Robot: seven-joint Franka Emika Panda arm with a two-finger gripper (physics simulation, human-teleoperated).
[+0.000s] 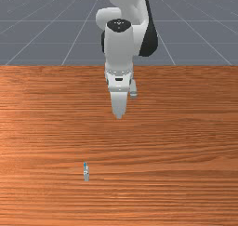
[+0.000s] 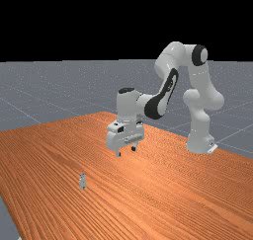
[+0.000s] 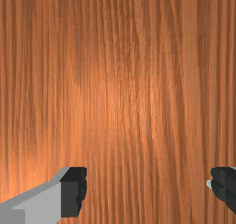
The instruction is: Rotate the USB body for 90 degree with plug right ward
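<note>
USB body [image 1: 86,172] rests on the bench [image 1: 172,146], well apart from my tool [image 2: 126,151], which I see hanging in midair, spread wide.

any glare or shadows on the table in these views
wrist view: soft bright patch on the table, paler than the wood round it; far view: bright sheen on the wood beyond the small USB body; no clear cast shadow in the front view

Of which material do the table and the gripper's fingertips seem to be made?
Table: wood, lightly glossy; long grain lines and a soft bright patch suggest it. Fingertips: perhaps rubber or plastic, matte, from their black faces without shine.
</note>
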